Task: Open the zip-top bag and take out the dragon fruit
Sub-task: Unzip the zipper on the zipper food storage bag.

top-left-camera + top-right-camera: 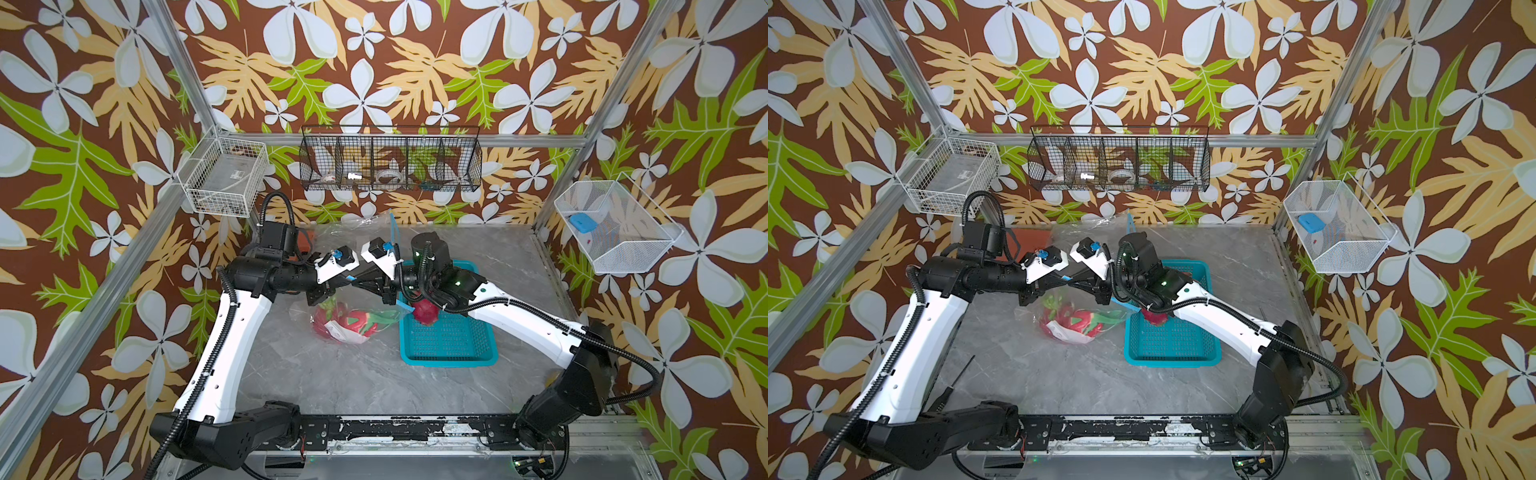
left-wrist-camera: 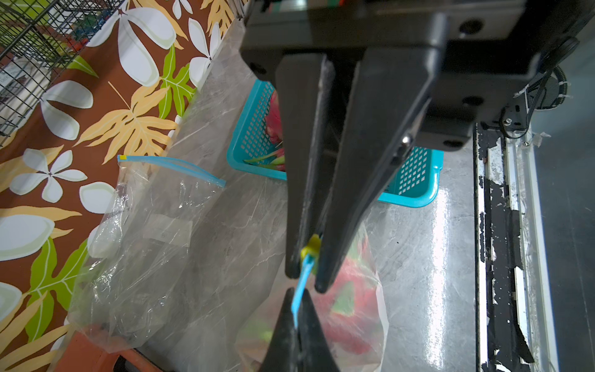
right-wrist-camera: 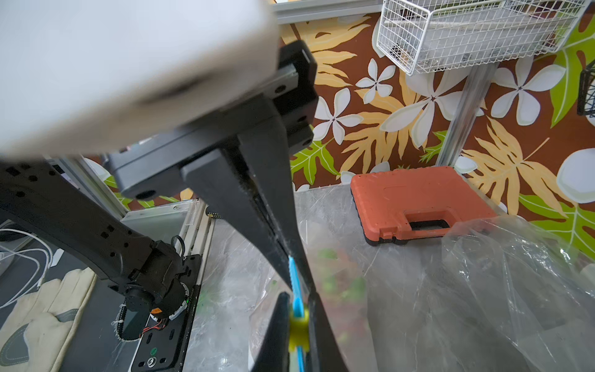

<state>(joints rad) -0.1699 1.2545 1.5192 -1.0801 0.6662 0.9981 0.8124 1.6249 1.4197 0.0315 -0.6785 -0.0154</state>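
Note:
A clear zip-top bag (image 1: 365,334) (image 1: 1059,332) hangs over the table's middle with pink, green-scaled dragon fruit (image 1: 349,322) (image 1: 1075,320) (image 2: 351,299) inside. Both grippers meet tip to tip above it. My left gripper (image 2: 296,294) (image 1: 347,287) is shut on the bag's blue zip strip (image 2: 301,290). My right gripper (image 3: 298,298) (image 1: 362,284) is shut on the yellow slider (image 3: 297,323) (image 2: 311,247) on that strip. Another dragon fruit (image 1: 424,311) (image 1: 1152,316) lies in the teal basket (image 1: 449,353) (image 1: 1173,353), partly under the right arm.
A second clear bag (image 2: 154,232) (image 3: 499,283) with a blue zip lies at the back near the wall. An orange tool case (image 3: 418,199) (image 1: 1030,241) sits at the back left. Wire baskets (image 1: 390,160) hang on the walls above the table.

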